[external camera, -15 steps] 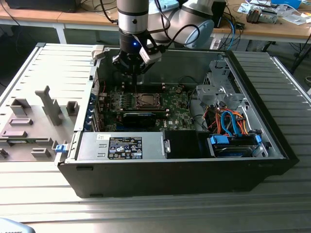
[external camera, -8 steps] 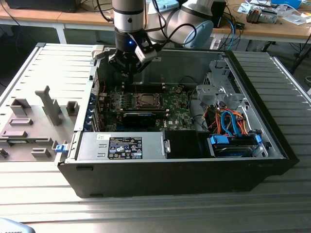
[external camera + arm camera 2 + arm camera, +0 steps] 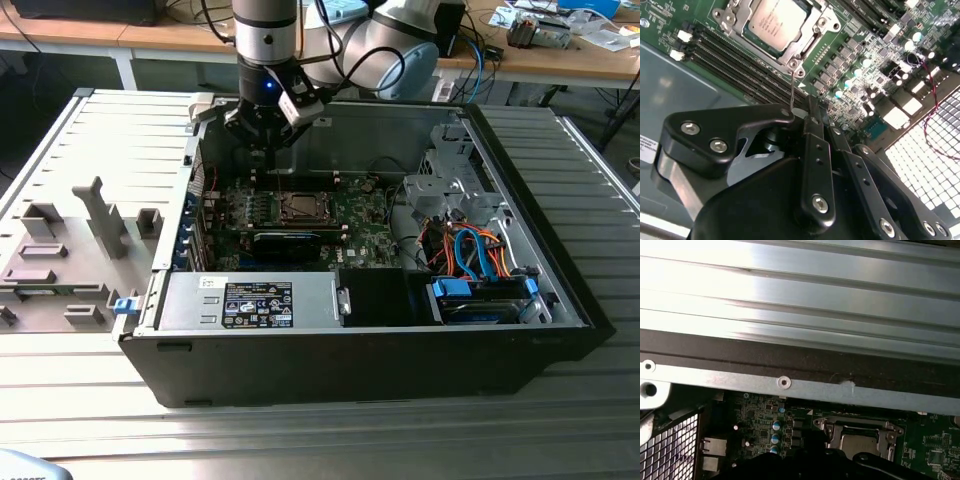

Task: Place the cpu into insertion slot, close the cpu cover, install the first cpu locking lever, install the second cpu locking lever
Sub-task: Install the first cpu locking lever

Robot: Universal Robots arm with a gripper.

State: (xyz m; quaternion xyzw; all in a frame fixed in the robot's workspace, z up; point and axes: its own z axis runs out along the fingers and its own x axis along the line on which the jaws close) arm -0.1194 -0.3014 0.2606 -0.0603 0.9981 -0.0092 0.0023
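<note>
The cpu lies flat in the insertion slot on the green motherboard. Its silver top shows through the window of the cpu cover, which is folded down over it. A thin wire locking lever stands up from the slot's near corner and ends right beside my black gripper. The gripper's fingers are shut together, with nothing seen between them. In the exterior view the gripper hangs inside the case near the back wall, just behind the cpu. The first wrist view has the cpu below the case wall.
Long black memory slots run beside the socket. A white fan grille is close by. The drive cage, orange and blue cables and the power supply crowd the case. A grey fixture with holders lies on the exterior view's left.
</note>
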